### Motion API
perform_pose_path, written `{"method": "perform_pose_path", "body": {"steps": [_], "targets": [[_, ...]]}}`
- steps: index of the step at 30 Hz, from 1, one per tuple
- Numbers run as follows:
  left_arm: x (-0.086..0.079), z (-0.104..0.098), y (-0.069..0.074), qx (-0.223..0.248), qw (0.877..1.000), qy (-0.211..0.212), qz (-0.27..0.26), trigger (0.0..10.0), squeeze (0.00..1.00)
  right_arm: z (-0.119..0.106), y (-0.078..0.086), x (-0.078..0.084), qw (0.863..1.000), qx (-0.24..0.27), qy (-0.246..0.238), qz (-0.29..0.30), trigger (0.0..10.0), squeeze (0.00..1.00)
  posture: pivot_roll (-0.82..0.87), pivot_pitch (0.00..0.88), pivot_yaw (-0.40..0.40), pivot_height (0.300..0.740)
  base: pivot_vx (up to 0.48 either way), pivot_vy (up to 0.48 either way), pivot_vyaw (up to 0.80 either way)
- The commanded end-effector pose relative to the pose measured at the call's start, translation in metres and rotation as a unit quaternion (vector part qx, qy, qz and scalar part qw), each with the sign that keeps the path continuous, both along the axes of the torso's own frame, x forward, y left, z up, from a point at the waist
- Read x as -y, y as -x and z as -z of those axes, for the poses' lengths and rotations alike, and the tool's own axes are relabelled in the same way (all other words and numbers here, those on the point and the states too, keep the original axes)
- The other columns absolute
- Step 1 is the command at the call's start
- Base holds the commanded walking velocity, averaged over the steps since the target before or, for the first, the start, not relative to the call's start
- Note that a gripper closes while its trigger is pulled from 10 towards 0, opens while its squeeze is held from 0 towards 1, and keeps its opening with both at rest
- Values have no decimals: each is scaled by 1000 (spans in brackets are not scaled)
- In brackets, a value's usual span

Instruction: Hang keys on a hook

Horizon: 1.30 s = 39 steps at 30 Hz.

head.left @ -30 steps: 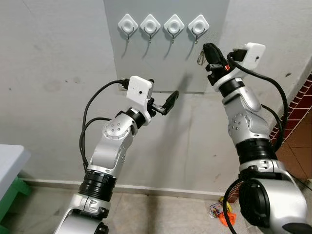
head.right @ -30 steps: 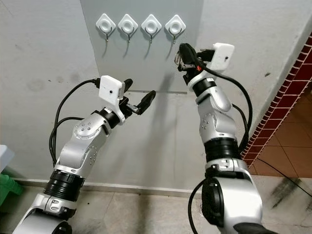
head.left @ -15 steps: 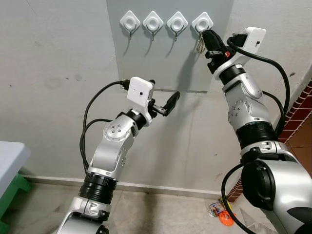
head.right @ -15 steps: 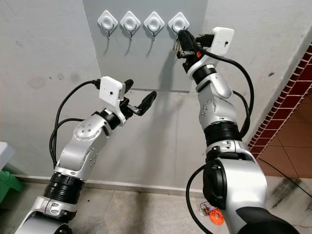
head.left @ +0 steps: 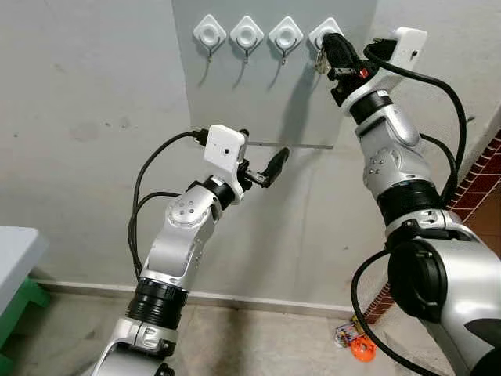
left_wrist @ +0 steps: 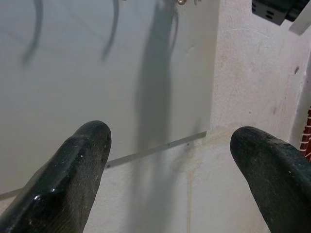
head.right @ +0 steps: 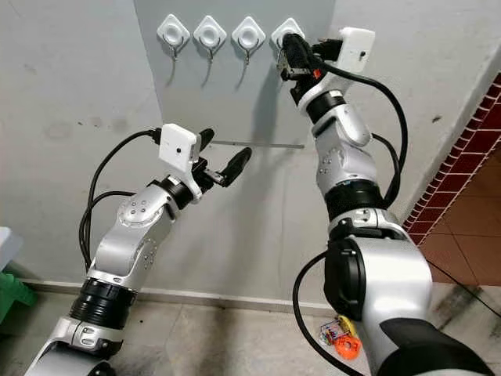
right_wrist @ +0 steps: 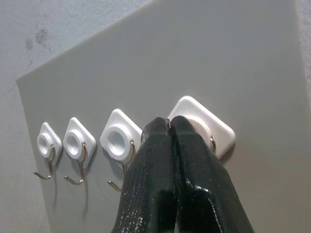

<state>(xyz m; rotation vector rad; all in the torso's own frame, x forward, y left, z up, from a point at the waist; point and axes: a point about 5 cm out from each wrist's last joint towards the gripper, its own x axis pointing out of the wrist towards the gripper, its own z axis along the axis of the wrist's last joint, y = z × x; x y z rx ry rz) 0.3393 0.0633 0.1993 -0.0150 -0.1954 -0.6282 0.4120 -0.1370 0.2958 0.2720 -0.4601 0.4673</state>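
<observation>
Pressing my right gripper [head.left: 329, 45] against the rightmost hook [right_wrist: 204, 127] on the grey panel [head.left: 258, 102], I pinch the keys [head.left: 319, 63], which dangle just below that hook. My right arm reaches high. My left gripper [head.left: 266, 166] hovers spread and empty below the panel's bottom edge, bare wall around.

Right claw [head.left: 327, 48] pinches keys [head.left: 320, 62] against the rightmost hook [head.left: 324, 34]; left claw [head.left: 270, 166] hovers lower.
</observation>
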Motion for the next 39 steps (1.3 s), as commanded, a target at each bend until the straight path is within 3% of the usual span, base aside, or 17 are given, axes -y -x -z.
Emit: {"method": "perform_pose_path", "body": {"steps": [1,16,22,29,39], "targets": [[-2,-3,1,5,1000,0,-5,10000,0,-6,-1,-4,1000,5,12,-7,10000,0,51,0,24,740,0,0,0],[-6,-4,0,2,1000,4,-13,10000,0,21,-2,-14,993,-46,104,-37,10000,0,50,0,28,740,0,0,0],[-6,-5,-1,1,1000,6,-14,10000,0,25,-2,-13,992,-51,107,-38,10000,0,48,0,28,740,0,0,0],[-7,-6,-1,1,1000,9,-18,10000,0,45,2,-15,989,-64,127,-49,10000,0,48,0,29,740,0,0,0],[-7,-5,-1,-2,1000,11,-19,10000,0,56,4,-13,992,-71,97,-47,10000,0,43,0,34,740,0,0,0]]}}
